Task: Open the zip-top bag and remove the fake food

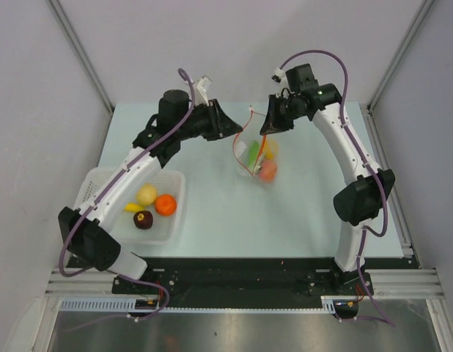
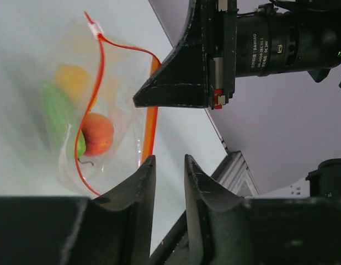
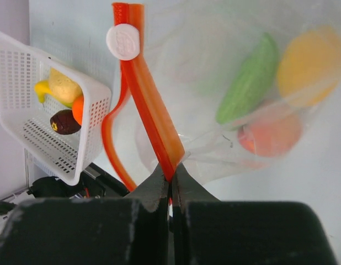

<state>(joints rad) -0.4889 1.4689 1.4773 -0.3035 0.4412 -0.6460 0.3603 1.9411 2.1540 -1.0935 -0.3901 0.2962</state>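
The clear zip-top bag (image 1: 245,149) hangs above the table's far middle, its mouth gaping. My right gripper (image 3: 171,172) is shut on the bag's red-orange zip strip (image 3: 152,113), below the white slider (image 3: 123,41). Inside the bag lies fake food: a green piece (image 3: 246,83), a yellow one (image 3: 310,66) and a peach one (image 3: 270,132). My left gripper (image 2: 169,161) stands just left of the bag's other rim (image 2: 150,127), its jaws a narrow gap apart with nothing between them. From above, the left gripper (image 1: 238,127) and right gripper (image 1: 264,132) flank the bag's mouth.
A white mesh basket (image 1: 94,180) stands at the near left of the table. It holds a yellow fruit (image 1: 146,194), an orange one (image 1: 166,204), a dark purple one (image 1: 143,219) and a banana (image 1: 131,207). Grey walls close in the table's sides.
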